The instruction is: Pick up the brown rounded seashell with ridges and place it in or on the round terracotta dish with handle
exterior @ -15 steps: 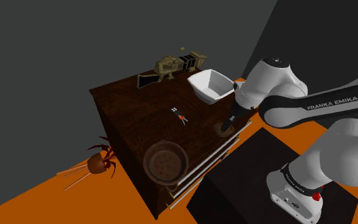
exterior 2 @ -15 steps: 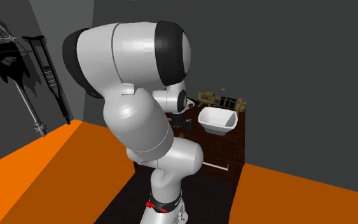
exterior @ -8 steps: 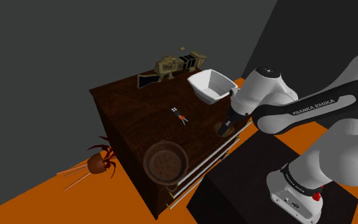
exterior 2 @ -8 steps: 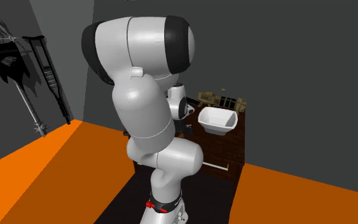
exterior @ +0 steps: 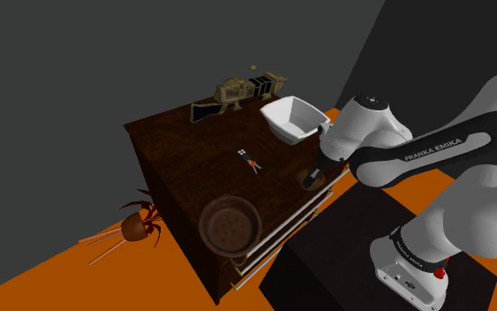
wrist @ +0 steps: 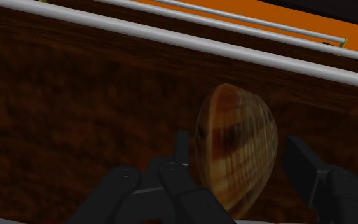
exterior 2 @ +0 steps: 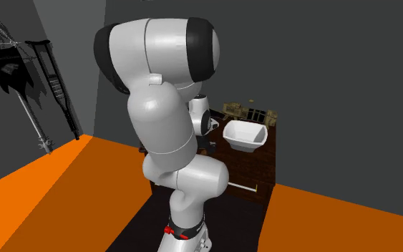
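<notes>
The brown ridged seashell (wrist: 236, 153) lies on the dark wooden dresser top (exterior: 193, 150), near its edge by the stand. My black gripper (wrist: 238, 145) is down over it, one finger on each side. One finger (wrist: 182, 159) is against the shell's edge. The other finger (wrist: 301, 162) stands a narrow gap away from it. In the shoulder view the gripper (exterior: 312, 176) hides part of the shell (exterior: 309, 184). The round terracotta dish (exterior: 206, 221) sits at the dresser's front corner, well away from the hand.
A white bowl (exterior: 292, 117) stands at the dresser's far corner, close behind the hand. A tan model (exterior: 237, 91) lies along the back edge and a small red-and-black item (exterior: 251, 162) mid-top. Silver drawer rails (wrist: 171, 35) line the front. A brown spider-like figure (exterior: 136, 227) sits on the orange floor.
The arm's elbow shifted a little while the hand settled onto the shell. Between half a second ago and now the arm has barely moved.
</notes>
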Action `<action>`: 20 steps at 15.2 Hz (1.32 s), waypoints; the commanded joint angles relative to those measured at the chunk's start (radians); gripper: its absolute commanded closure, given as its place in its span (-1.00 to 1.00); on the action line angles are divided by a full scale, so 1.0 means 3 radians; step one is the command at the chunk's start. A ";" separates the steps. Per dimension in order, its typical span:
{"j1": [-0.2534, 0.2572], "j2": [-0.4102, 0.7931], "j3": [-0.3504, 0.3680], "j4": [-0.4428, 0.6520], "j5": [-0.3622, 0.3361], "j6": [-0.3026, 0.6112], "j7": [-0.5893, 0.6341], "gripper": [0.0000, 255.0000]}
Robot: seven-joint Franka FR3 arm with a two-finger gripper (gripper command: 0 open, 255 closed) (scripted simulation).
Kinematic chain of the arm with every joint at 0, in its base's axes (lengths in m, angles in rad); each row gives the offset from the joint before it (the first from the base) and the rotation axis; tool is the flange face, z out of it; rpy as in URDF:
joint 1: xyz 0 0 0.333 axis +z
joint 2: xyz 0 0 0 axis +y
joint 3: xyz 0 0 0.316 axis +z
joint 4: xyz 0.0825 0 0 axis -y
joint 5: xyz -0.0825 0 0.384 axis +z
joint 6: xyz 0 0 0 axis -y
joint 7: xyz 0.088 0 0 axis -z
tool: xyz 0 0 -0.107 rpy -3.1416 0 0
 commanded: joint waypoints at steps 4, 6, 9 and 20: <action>0.0002 -0.0003 0.0001 -0.0002 0.0001 -0.0002 0.0001 1.00; 0.0001 0.0000 0.0001 0.0001 0.0000 -0.0001 0.0001 1.00; 0.0000 0.0001 0.0000 0.0000 0.0000 0.0001 0.0000 1.00; 0.0078 -0.0626 -0.0093 0.0169 0.0057 -0.0794 -0.0078 1.00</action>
